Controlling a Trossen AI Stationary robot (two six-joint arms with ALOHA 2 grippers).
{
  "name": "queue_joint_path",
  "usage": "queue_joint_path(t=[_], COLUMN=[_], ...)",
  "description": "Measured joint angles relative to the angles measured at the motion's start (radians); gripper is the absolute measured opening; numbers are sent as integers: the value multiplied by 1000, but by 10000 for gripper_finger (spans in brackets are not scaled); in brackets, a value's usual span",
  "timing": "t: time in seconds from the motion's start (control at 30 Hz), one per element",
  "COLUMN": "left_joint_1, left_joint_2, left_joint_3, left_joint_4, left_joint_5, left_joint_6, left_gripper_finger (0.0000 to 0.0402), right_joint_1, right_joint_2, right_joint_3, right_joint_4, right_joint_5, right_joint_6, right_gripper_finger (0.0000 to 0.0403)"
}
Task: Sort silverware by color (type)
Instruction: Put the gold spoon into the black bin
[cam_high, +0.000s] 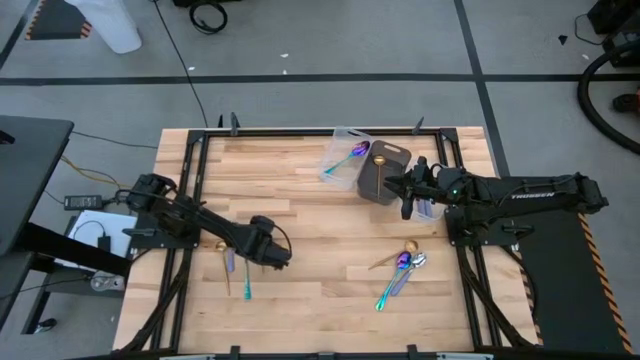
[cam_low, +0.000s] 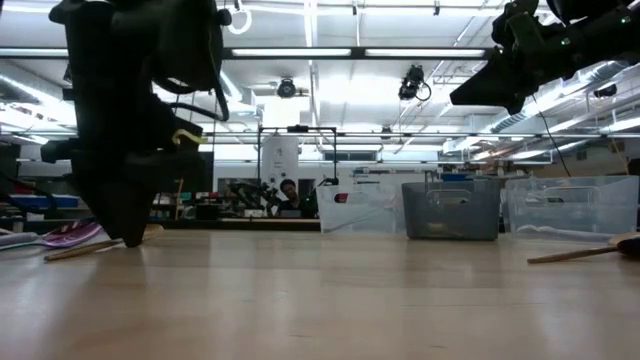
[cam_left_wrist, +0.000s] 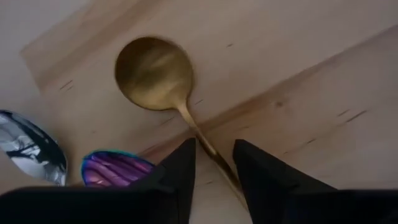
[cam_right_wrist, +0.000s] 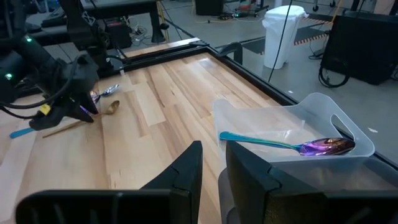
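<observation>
Table: pale wooden planks (cam_high: 320, 220), visible grain, edged by a black metal frame.
Gold spoon: matte round bowl (cam_left_wrist: 154, 73), slim handle running between the left fingers (cam_left_wrist: 180, 171) on the wood.
Neighbouring spoons: a mirror-bright silver bowl (cam_left_wrist: 31, 146) and an iridescent purple bowl (cam_left_wrist: 115, 168) lay just beside it.
Left gripper: (cam_high: 268, 252) angled steeply down to the tabletop, jaws parted astride the gold handle, not yet pinching.
Right gripper: (cam_high: 408, 190) raised near the dark bin (cam_high: 383, 172); jaws slightly apart, empty.
Clear tray: thin translucent plastic (cam_right_wrist: 292, 124) holding one teal-purple spoon (cam_right_wrist: 292, 145).
Loose pile: mixed spoons (cam_high: 402, 266) lay on the right half.
</observation>
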Motion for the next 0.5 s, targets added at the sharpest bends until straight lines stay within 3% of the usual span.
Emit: queue_joint_path(t=[0.27,0.5], left_joint_1=[6,3], left_joint_2=[4,1], left_joint_3=[1,32], left_joint_4=[44,44], left_joint_5=[0,-43], left_joint_6=[87,148], left_gripper_finger=[20,17], right_joint_1=[0,0], right_joint_2=[0,0], right_joint_3=[0,0], right_joint_4=[0,0], right_joint_5=[0,0], right_joint_6=[0,0], right_gripper_finger=[82,82])
